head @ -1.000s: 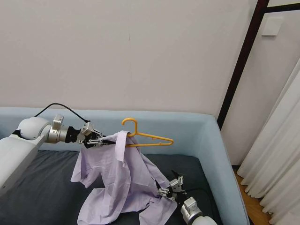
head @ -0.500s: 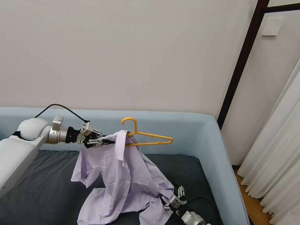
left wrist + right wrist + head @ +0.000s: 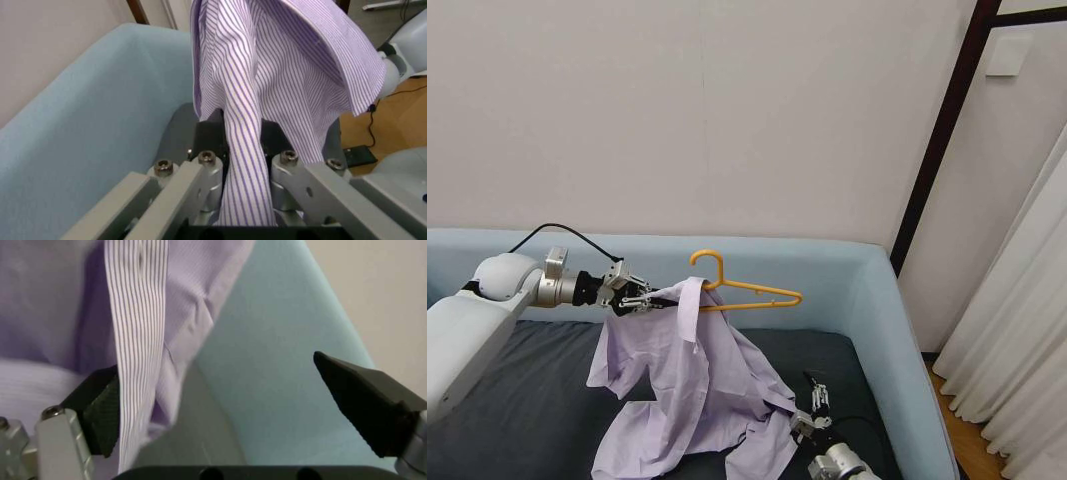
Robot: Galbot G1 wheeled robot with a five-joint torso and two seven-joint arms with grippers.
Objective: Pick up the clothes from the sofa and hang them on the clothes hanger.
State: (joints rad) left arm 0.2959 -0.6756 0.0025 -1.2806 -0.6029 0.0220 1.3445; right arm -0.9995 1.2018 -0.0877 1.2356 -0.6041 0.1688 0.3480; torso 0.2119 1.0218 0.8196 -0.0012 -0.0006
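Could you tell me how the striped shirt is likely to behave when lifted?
Probably floppy: the shirt drapes in folds from the left tool and hanger down to the sofa. Likely light, since a thin pinch holds it up. It may slide off the hanger, as it covers one arm only.

The shirt (image 3: pixel 697 390) covers the hanger's (image 3: pixel 757 291) left half, and its hem runs off the bottom edge of the head view. The left claw's (image 3: pixel 651 299) tips are buried in cloth. Behind the right claw (image 3: pixel 817 396), the arm (image 3: pixel 837 466) is cut by that same edge
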